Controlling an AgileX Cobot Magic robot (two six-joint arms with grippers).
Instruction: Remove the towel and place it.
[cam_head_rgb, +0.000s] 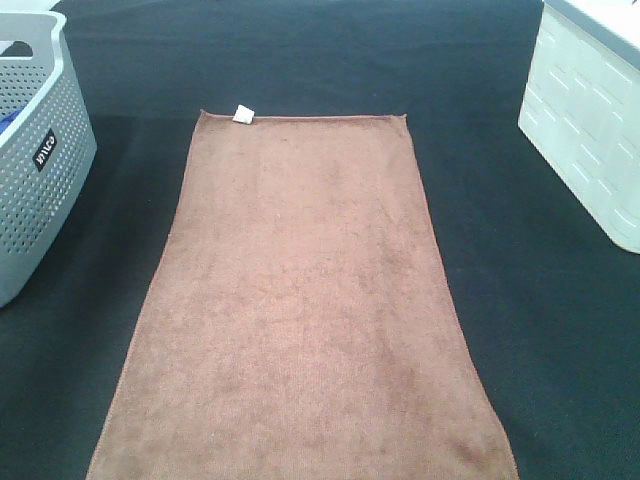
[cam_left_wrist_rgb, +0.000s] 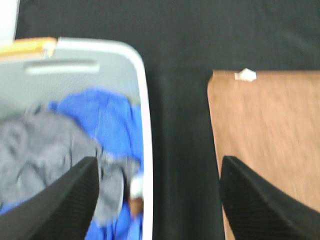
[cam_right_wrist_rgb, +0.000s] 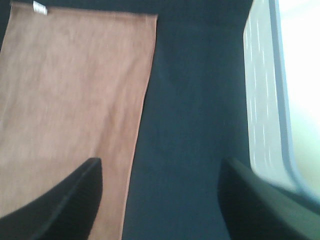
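Note:
The reddish-brown towel (cam_head_rgb: 300, 300) lies flat on the black cloth in the middle of the table, with a small white tag (cam_head_rgb: 243, 114) at its far left corner. Neither arm shows in the exterior high view. In the left wrist view my left gripper (cam_left_wrist_rgb: 157, 200) hangs open above the strip of black cloth between the basket and the towel's (cam_left_wrist_rgb: 270, 135) left edge, holding nothing. In the right wrist view my right gripper (cam_right_wrist_rgb: 160, 200) hangs open over the towel's (cam_right_wrist_rgb: 70, 100) right edge and the black cloth beside it, also holding nothing.
A grey perforated laundry basket (cam_head_rgb: 40, 170) stands at the left, holding blue and grey clothes (cam_left_wrist_rgb: 70, 145). A white box (cam_head_rgb: 590, 120) stands at the right, seen also in the right wrist view as the box (cam_right_wrist_rgb: 265, 100). Black cloth (cam_head_rgb: 300, 60) covers the table.

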